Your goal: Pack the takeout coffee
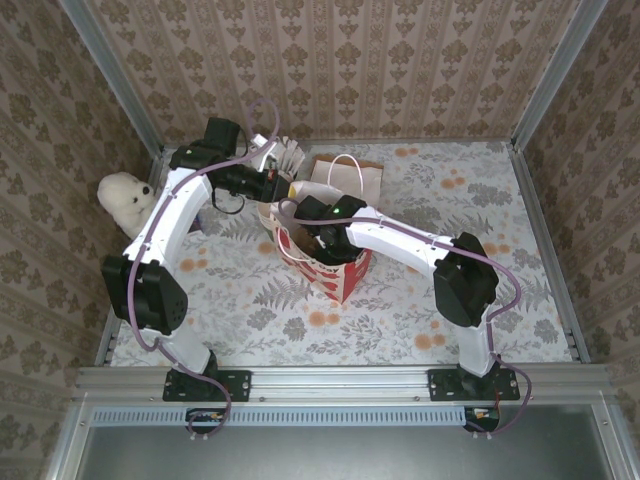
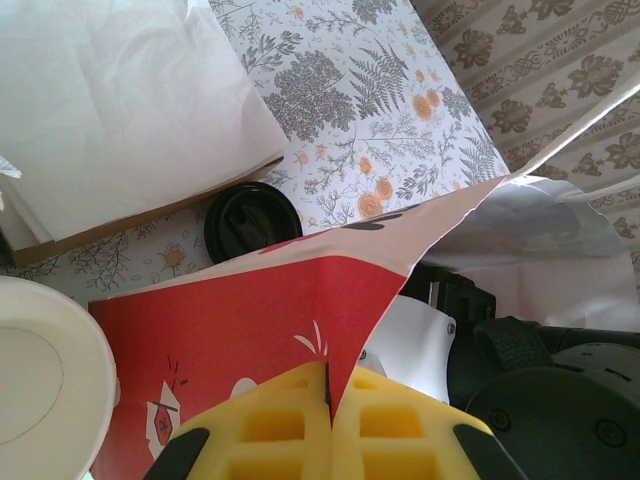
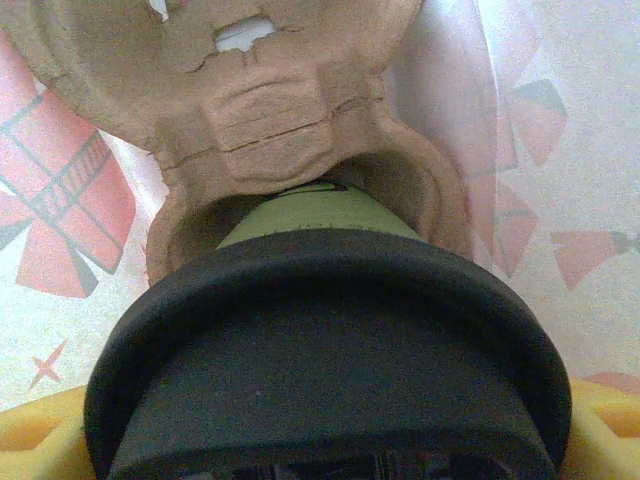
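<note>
I see the floral desk (image 1: pixel 480 200) with the red-and-white paper bag (image 1: pixel 338 278) standing open on it. My left end effector (image 2: pixel 328 395) is pinched tight on the bag's rim. Inside the bag lies a pulp tray (image 3: pixel 270 110). My right end effector (image 3: pixel 320 455) clamps the takeout coffee (image 3: pixel 320 215), its base at a tray pocket.

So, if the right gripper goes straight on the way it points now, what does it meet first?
The cup held by the right gripper would likely meet the pocket of the brown tray inside the bag first; depth is unclear.
</note>
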